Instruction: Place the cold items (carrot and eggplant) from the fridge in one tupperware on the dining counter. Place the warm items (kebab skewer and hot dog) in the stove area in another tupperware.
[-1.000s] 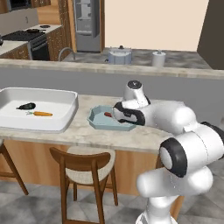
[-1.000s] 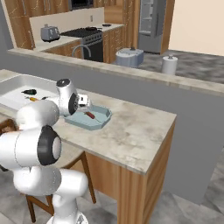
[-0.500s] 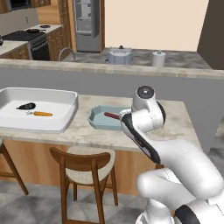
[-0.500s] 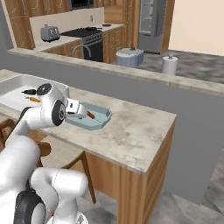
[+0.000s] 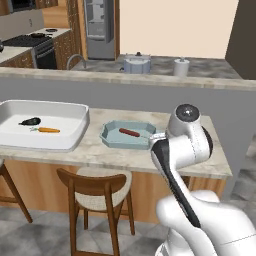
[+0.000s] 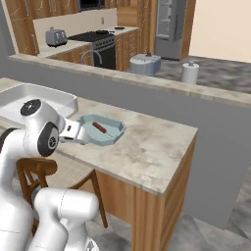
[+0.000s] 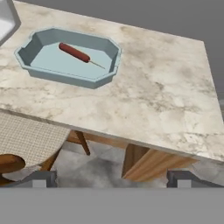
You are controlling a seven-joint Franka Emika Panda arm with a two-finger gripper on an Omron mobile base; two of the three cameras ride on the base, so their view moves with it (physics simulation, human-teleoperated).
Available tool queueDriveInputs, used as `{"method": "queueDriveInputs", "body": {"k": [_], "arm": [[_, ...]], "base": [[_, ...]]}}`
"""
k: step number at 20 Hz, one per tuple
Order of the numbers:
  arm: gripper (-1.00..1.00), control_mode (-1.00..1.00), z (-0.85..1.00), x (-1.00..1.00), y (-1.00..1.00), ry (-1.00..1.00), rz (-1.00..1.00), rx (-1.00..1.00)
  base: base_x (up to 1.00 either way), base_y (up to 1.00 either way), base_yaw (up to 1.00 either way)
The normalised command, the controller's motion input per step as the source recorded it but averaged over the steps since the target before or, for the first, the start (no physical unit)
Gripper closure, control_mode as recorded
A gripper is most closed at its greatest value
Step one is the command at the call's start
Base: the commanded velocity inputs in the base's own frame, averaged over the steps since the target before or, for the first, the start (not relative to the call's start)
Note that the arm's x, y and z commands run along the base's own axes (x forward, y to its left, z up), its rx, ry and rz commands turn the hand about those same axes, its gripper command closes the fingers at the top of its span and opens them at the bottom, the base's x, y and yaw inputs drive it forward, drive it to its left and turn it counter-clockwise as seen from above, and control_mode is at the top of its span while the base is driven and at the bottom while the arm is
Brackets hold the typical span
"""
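Observation:
A red-brown kebab skewer [image 7: 75,53] [image 5: 131,133] [image 6: 100,128] lies in the blue-grey tupperware [image 7: 65,77] [image 5: 111,142] [image 6: 115,135] on the dining counter [image 7: 166,96]. To its left, the white tupperware [image 5: 75,131] [image 6: 54,99] holds the dark eggplant [image 5: 31,121] and the orange carrot [image 5: 46,130]. My gripper [image 7: 111,179] [image 6: 84,137] is open and empty, drawn back over the counter's front edge, short of the blue-grey tupperware. The hot dog is out of view.
A wooden chair [image 5: 95,185] stands under the counter's front edge, below the hand. Behind the raised ledge are a pot [image 5: 136,64], a paper towel roll [image 5: 181,67], the stove [image 6: 95,39], a toaster [image 6: 55,35] and the fridge [image 5: 100,22].
The arm has folded back and upward from over the blue-grey tupperware, pulling the open hand toward the counter's front edge. The skewer stays in the tupperware.

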Motion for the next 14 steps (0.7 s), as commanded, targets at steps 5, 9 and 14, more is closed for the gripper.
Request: {"method": "queueDriveInputs", "body": {"k": [5, 9, 14], "arm": [[-1.0, -1.0, 0.1, -0.82, 0.0, 0.1, -0.01, 0.0], [-1.0, -1.0, -0.11, -0.64, 0.0, 0.0, -0.02, 0.0], [-1.0, -1.0, -0.06, -0.46, -0.05, -0.06, -0.13, 0.02]], "base": [[0.0, 0.0, 0.0], [0.0, 0.0, 0.0], [0.0, 0.0, 0.0]]}}
